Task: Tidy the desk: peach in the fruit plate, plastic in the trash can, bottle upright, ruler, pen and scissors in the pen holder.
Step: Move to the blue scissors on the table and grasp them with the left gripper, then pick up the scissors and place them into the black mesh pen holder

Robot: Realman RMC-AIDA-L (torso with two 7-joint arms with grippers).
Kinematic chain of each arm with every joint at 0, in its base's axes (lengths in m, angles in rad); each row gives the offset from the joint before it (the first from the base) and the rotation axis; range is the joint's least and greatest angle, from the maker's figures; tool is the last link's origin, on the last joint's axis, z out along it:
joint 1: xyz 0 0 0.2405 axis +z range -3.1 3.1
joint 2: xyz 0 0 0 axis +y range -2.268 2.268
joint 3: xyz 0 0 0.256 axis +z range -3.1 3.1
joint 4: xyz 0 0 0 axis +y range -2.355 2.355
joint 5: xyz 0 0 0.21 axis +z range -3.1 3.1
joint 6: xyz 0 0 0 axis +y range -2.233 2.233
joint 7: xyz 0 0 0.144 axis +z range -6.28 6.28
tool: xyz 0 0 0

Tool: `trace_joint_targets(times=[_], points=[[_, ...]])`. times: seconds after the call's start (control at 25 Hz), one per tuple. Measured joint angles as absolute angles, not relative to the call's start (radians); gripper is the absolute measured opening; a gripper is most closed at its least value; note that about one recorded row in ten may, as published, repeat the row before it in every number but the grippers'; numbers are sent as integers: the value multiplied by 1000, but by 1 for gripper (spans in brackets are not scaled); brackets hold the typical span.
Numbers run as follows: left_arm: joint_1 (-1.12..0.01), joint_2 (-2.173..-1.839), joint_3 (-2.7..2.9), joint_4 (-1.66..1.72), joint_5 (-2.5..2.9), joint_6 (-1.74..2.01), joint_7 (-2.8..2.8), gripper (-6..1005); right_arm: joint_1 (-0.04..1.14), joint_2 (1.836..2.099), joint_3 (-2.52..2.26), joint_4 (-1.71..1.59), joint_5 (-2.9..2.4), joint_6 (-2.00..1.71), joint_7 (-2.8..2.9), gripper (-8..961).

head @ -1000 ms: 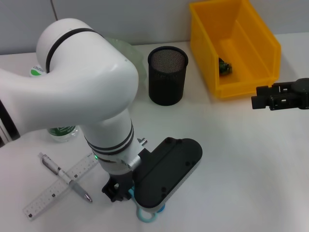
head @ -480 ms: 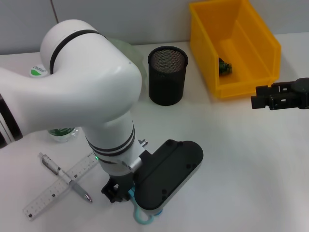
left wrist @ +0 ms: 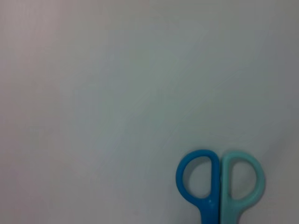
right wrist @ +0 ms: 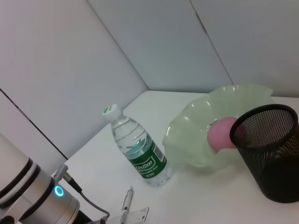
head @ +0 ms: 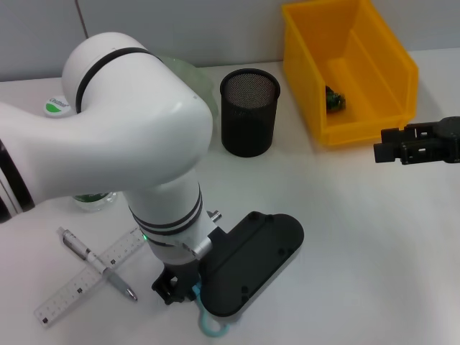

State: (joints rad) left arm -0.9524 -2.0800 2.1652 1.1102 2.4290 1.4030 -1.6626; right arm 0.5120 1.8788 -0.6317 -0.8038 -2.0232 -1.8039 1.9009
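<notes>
Now left tool point(head: 175, 287) sits low over scissors point(left wrist: 219, 184).

bright, even overhead light fills the head and right wrist views. the worktop point(head: 359, 237) shows only soft shadows, no glare. the scissors point(left wrist: 218, 184) in the left wrist view look slightly soft; edges elsewhere stay undistorted.

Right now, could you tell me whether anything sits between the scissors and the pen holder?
Nothing visible does: bare desk lies between the scissors, under the left gripper, and the pen holder.
</notes>
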Motion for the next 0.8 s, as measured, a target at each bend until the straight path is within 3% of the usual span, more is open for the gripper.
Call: trace_joint_targets(times=[0.2, 0.8], points=[[-950, -2080, 2137, 1116, 2421, 1406, -1663, 236, 510, 1877, -633, -804, -2023, -1804, 1901, 778], [-944, -2076, 1694, 1084, 2241, 1572, -1591, 242, 500, 1873, -594, -838, -2022, -1802, 1899, 778]])
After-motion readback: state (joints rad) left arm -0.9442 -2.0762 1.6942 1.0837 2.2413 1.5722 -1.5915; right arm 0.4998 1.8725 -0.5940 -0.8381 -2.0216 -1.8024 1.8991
